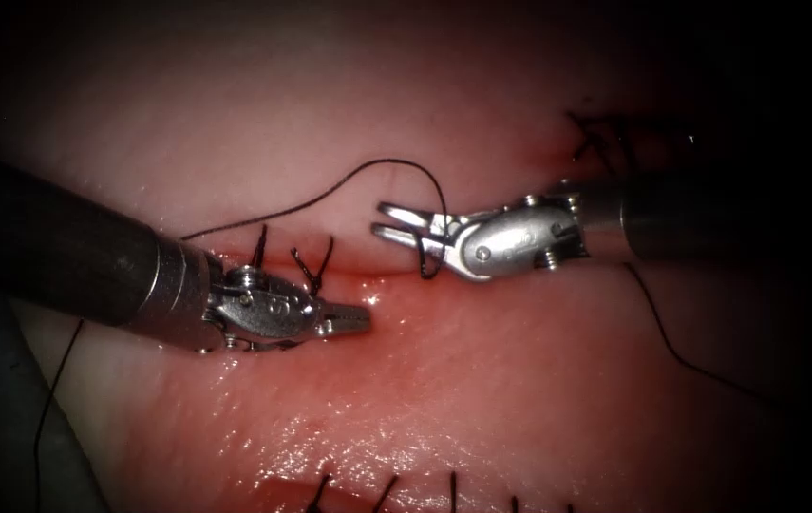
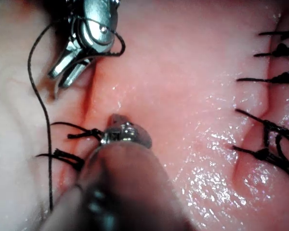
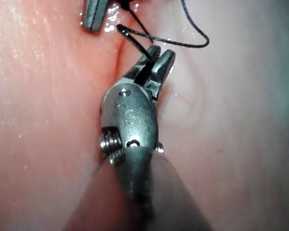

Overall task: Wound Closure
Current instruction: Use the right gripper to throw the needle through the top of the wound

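The cut (image 1: 396,274) runs across the tissue (image 1: 481,380) between the two tools. My left tool (image 1: 363,318) lies low on the cut's left part, jaws shut, and I see nothing between them; its tip (image 2: 116,118) rests by two knotted stitches (image 2: 82,134). My right tool (image 1: 379,218) comes in over the right part with its jaws slightly parted. The dark thread (image 1: 368,169) arcs up from the left and drops across the base of those jaws, ending in a small loop below them. In the right wrist view the thread (image 3: 147,60) runs into the gap of the right tool (image 3: 156,53).
Two finished stitches with short cut ends (image 1: 315,266) stand on the cut beside the left tool. Further stitches (image 1: 387,489) line a second cut at the near edge, and dark knots (image 1: 605,138) sit at the far right. A thread strand (image 1: 671,347) trails off right.
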Robot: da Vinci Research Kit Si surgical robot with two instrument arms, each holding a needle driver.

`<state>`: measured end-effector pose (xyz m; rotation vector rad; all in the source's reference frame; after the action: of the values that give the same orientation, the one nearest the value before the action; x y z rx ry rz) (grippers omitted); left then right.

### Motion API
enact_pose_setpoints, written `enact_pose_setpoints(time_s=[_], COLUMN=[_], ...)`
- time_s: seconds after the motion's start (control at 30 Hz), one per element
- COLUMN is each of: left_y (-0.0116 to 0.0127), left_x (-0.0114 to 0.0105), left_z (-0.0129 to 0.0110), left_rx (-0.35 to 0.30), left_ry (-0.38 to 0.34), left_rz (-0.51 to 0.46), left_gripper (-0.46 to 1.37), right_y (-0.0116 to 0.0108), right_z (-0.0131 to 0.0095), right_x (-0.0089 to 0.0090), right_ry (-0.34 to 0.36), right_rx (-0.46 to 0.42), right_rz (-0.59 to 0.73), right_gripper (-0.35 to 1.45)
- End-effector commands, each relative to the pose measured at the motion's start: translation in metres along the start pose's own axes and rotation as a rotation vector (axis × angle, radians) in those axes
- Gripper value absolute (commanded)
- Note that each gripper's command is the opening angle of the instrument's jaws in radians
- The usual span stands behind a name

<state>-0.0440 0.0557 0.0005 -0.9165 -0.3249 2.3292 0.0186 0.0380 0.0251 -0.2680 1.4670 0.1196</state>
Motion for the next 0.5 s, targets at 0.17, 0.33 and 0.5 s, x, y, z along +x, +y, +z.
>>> enact_pose_setpoints(time_s=[0.17,0.33,0.5], left_y=[0.0001,0.0001,0.0001], left_x=[-0.0002,-0.0002,-0.0002], left_z=[0.0002,0.0002,0.0002], left_rx=[-0.007,-0.008,-0.009], left_ry=[0.001,-0.002,-0.001], left_rz=[0.003,0.003,0.004], left_gripper=[-0.35,-0.35,-0.35], right_y=[0.0021,0.0033,0.0041], right_z=[0.0003,0.0005,0.0006], right_x=[0.0012,0.0019,0.0020], right_ry=[0.003,0.017,0.012], right_rx=[-0.002,0.014,0.047], right_rz=[0.019,0.026,0.032], right_gripper=[-0.35,-0.35,-0.35])
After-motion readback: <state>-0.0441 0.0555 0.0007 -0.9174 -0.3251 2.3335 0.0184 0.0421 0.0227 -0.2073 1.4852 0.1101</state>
